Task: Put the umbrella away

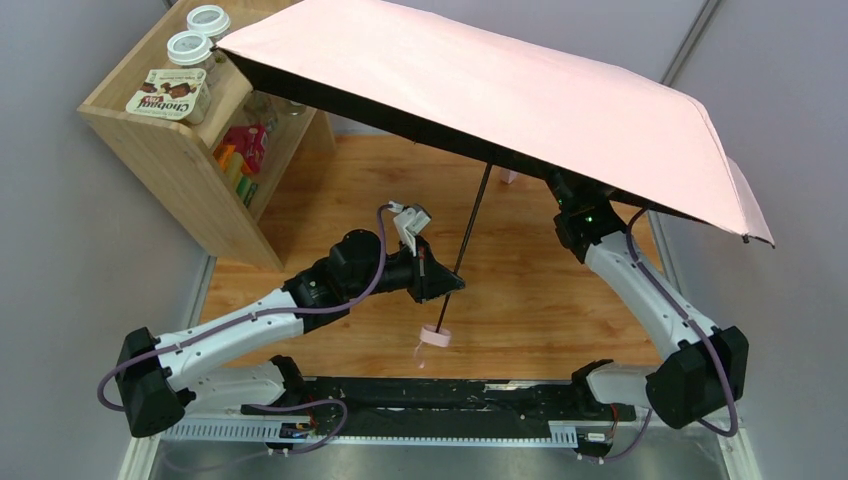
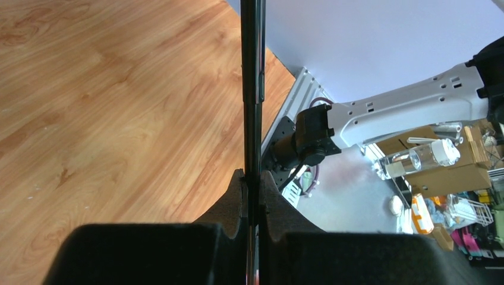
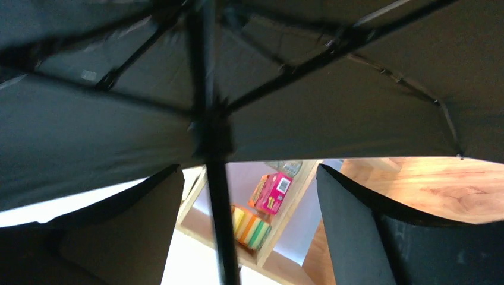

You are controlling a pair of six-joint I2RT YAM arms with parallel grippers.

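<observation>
Left pincer (image 2: pixel 252 178): clamped tight on the thin black shaft (image 2: pixel 252 89), jaws pressed together either side of it, low on the shaft near the handle end.
Right pincer (image 3: pixel 248 172): jaws flung wide, tucked up under the canopy; shaft passing between the fingers (image 3: pixel 368 225) with no contact visible, though the view is blurred. Gripping nothing, by the look of it.
Pale pink fabric folding umbrella (image 1: pixel 500 100): fully spread and tilted, held aloft over the table on the left pincer's grip alone, its dark underside filling the right wrist view.
Small pink handle (image 1: pixel 436 336): dangling at the bottom of the shaft, just below the left pincer.
Done so far: shaft secured, and that's about it. Early days, judging by the open canopy.
Left to do: collapse the canopy, telescope the shaft, then stow the folded bundle.
Next move, at a guess: right pincer onto the runner beneath the ribs, to draw it down the shaft.
Light wooden table (image 1: pixel 300 240): beneath everything.
Open wooden shelf unit (image 1: pixel 150 130): at the far left, its top just beside the canopy's edge, two white-lidded jars (image 1: pixel 192 50) on top.
</observation>
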